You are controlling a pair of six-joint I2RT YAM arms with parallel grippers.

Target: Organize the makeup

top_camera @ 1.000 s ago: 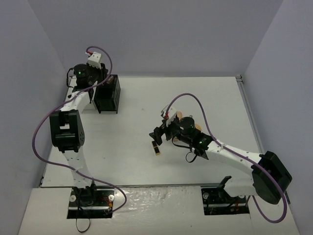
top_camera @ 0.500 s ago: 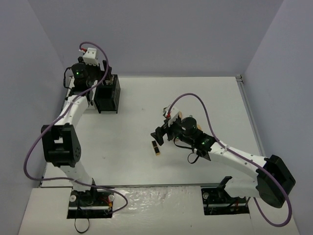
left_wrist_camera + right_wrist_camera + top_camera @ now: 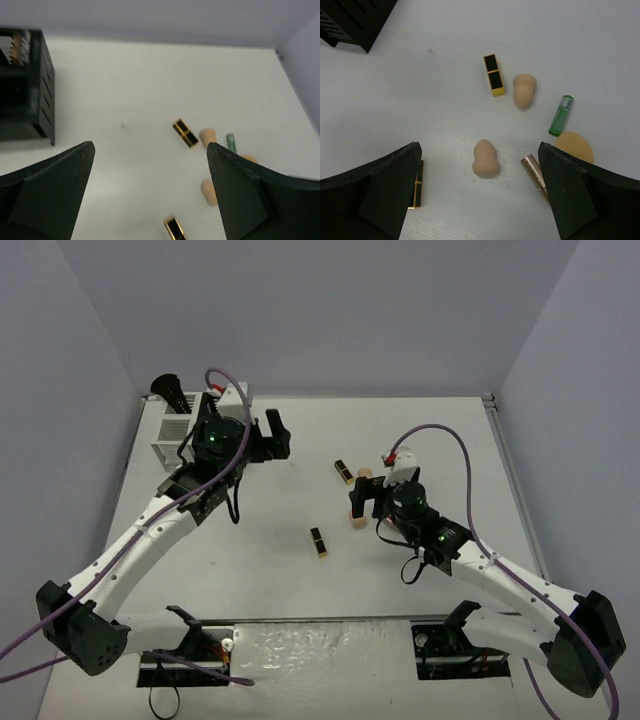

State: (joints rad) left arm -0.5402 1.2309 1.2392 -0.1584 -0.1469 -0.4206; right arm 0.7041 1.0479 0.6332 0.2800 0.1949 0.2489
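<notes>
Nearest on the desk [image 3: 250,560] lay a black-and-gold lipstick [image 3: 319,541], half hidden behind the right claw [image 3: 479,146] in that wrist's view. That claw hung jaws wide apart over a peach sponge [image 3: 485,158], gripping nothing. It also cut off a rose-gold tube [image 3: 534,170] and a flat peach disc [image 3: 572,146], couldn't tell what that was. Past them sat a second sponge [image 3: 524,91], a green tube [image 3: 560,115] and another lipstick [image 3: 493,75]. The left claw [image 3: 150,146] was spread wide and empty too. The black bin [image 3: 30,85] at the back ran off frame.
</notes>
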